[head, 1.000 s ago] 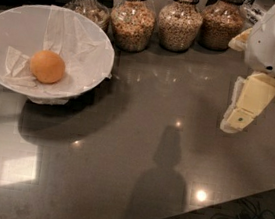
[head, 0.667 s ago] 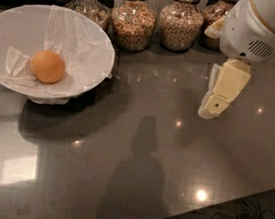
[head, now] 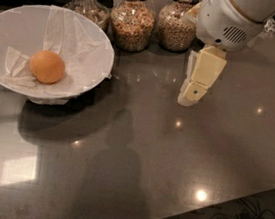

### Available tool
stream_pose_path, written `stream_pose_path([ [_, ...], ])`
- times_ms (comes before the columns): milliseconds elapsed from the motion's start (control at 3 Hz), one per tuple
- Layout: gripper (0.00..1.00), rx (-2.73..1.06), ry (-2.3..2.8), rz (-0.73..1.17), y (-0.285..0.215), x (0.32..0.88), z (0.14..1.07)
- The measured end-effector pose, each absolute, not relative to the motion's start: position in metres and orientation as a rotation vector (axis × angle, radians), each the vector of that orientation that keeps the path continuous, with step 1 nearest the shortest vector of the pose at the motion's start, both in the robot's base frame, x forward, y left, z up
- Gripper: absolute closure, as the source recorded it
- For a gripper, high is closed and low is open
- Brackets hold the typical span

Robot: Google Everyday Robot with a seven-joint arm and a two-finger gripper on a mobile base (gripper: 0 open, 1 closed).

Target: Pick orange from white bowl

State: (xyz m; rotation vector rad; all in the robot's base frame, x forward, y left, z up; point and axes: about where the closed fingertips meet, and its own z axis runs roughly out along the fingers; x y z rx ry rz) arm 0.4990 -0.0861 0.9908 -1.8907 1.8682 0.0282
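Near the table's (head: 137,152) left edge, the orange (head: 47,67) (matte, pale, round) sits on crumpled paper (head: 73,40) inside the white bowl (head: 12,29). The gripper (head: 189,95) hangs toward the far right corner, well apart from the bowl; it is spread open.

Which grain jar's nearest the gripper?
The rightmost jar: the gripper hangs over the counter just in front of it; middle jar and left jar are farther.

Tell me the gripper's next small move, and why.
Probably shift the gripper sideways toward the white bowl, staying above its rim. The gripper hangs over the counter, well apart from the bowl and in front of the glass jars, while the orange lies inside on the crumpled paper, untouched.
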Motion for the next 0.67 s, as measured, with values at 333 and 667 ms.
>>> stream_pose_path([
  [333, 0.0, -1.912, 1.777, 0.072, -0.056, 0.509, 0.99],
  [667, 0.0, -1.938, 1.657, 0.118, -0.011, 0.526, 0.994],
])
